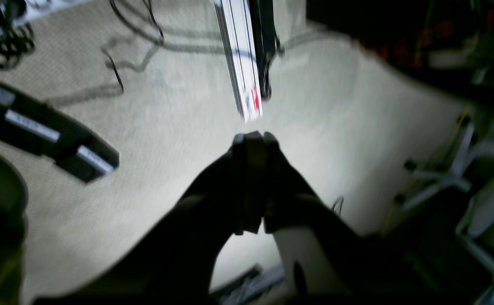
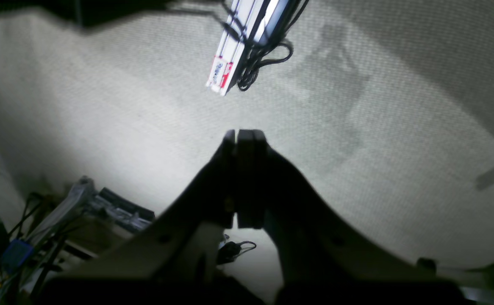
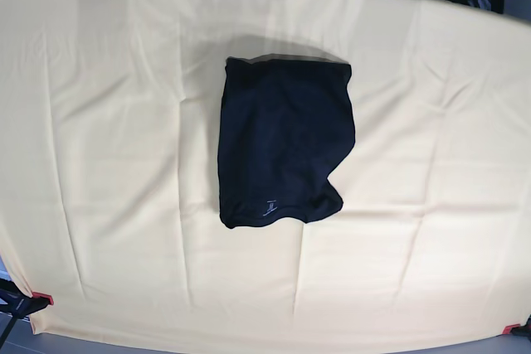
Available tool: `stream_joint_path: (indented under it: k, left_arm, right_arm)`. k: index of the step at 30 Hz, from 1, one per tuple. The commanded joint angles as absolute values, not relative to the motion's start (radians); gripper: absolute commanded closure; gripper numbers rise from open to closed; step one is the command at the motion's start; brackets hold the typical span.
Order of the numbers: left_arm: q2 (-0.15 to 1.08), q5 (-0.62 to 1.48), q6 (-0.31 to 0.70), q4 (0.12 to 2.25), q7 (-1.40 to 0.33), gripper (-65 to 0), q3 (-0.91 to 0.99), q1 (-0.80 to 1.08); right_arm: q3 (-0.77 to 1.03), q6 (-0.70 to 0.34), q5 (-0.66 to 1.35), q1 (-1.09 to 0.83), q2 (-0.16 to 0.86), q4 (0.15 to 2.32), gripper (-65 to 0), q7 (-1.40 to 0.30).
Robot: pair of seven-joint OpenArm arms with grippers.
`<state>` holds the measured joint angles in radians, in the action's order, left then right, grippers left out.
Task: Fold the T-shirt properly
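The black T-shirt lies folded into a compact upright rectangle in the middle of the pale yellow cloth in the base view, with a tiny pale mark near its front edge. Neither arm shows in the base view. In the left wrist view my left gripper has its jaws pressed together and holds nothing, high above a pale carpet floor. In the right wrist view my right gripper is likewise shut and empty above the floor. The T-shirt is out of both wrist views.
A white aluminium rail with cables hangs in the left wrist view and also shows in the right wrist view. Dark equipment and chair legs stand on the carpet. Red clamps hold the cloth's front corners.
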<state>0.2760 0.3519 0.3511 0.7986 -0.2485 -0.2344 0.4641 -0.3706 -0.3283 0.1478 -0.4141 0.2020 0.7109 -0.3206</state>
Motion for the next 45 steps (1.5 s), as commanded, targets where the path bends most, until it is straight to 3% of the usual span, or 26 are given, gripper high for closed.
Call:
stream_joint_path:
  k: [1,12,15,23,31,34,45]
  left_arm:
    - [0.272,0.354,0.365,0.788,-0.216,0.0,-0.234,0.464]
    - [0.182,0.240,0.328,0.717,0.100,0.0,-0.163,0.429]
    - [0.146,0.216,0.262,0.710,0.101,0.0,-0.115,0.424]
    - [0.141,0.214,0.261,0.698,0.097,0.0,-0.110,0.395]
    - [0.141,0.247,0.260,0.698,0.097,0.0,-0.110,0.401]
    - [0.141,0.244,0.261,0.698,0.097,0.0,-0.110,0.402]
    - [0.141,0.244,0.261,0.698,0.064,0.0,-0.110,0.402]
  right_arm:
    - [-0.369,-0.332,0.149,-0.402,0.210,0.709,0.0,-0.304]
    - [-0.367,-0.275,0.107,-0.324,0.199,0.696,0.0,-0.072]
    - [-0.366,-0.235,0.072,-0.324,0.185,0.695,0.0,-0.076]
    - [-0.366,-0.235,0.002,-0.324,0.141,0.695,0.0,-0.103]
    - [-0.366,-0.223,-0.031,-0.339,0.034,0.695,0.0,-0.156]
    - [-0.365,-0.178,-0.035,-0.339,0.028,0.695,0.0,-0.172]
    - [-0.366,-0.176,-0.035,-0.339,0.028,0.695,0.0,-0.181]
